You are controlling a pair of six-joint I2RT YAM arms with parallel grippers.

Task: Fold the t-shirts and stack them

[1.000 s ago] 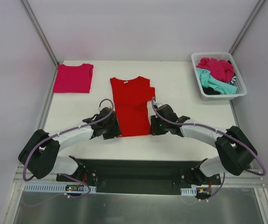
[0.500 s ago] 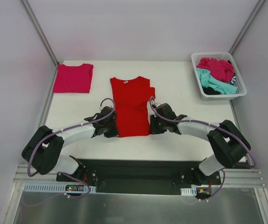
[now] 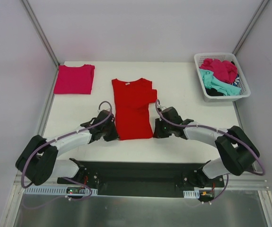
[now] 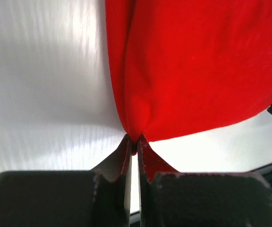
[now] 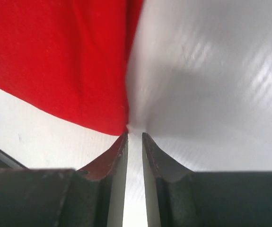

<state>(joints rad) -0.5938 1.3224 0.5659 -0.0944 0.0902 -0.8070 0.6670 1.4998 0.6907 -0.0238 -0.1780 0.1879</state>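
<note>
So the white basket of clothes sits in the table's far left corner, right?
No, the white basket of clothes sits in the table's far right corner; the top view shows it. The far left holds a folded pink shirt.

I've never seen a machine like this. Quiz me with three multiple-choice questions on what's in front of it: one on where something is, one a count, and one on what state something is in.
1. Where on the table does the white basket sit?
A. far right corner
B. near left corner
C. centre

2. How many shirts lie on the table outside the basket?
A. one
B. two
C. four

3. What is the left tool doing?
A. gaping wide above the basket
B. shut on a near corner of the red shirt
C. gripping a cup

Answers:
1 A: the overhead view shows it at the far right.
2 B: the red shirt lies in the middle and the pink shirt at the far left.
3 B: its wrist view shows red cloth pinched in its closed jaws.
</note>
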